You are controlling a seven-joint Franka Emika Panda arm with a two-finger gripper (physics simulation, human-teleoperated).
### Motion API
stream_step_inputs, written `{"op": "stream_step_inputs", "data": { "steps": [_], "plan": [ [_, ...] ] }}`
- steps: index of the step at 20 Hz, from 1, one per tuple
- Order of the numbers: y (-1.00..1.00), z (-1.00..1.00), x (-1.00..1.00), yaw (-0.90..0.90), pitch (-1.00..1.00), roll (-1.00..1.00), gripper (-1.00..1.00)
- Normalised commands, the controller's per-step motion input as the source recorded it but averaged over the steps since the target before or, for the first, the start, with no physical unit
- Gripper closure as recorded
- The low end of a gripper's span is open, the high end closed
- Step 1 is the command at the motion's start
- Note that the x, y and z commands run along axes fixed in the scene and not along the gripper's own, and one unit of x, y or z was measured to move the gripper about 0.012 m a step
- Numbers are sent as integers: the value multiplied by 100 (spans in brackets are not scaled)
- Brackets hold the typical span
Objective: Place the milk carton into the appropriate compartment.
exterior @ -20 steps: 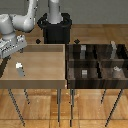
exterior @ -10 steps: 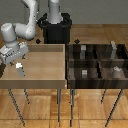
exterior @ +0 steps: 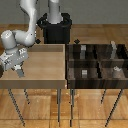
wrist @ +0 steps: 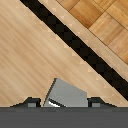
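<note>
Gripper point(exterior: 16, 69) hangs low over the light wooden tray point(exterior: 45, 75) at the exterior view's left, its dark fingers pointing down near the tray's left edge. In the wrist view the milk carton point(wrist: 66, 95) sits between the two dark fingertips point(wrist: 31, 102), a grey box seen tilted; the fingers stand on either side of it, but whether they press on it I cannot tell. In the exterior view the carton is visible just below the gripper. Apart from it the light tray's floor shows only bare wood. At the exterior view's right stands the dark divided bin point(exterior: 97, 62), split into compartments by dark walls, with several small grey blocks point(exterior: 85, 73) in different compartments. No writing or label can be read on anything.
</note>
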Motion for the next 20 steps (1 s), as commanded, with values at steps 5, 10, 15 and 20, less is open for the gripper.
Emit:
{"op": "stream_step_inputs", "data": {
  "steps": [5, 10, 15, 20],
  "plan": [
    [0, 0, 0, 0, 0, 0, 100],
    [0, 60, 0, 0, 0, 0, 100],
    [0, 100, 0, 0, 0, 0, 100],
    [0, 100, 0, 0, 0, 0, 100]
  ]
}}
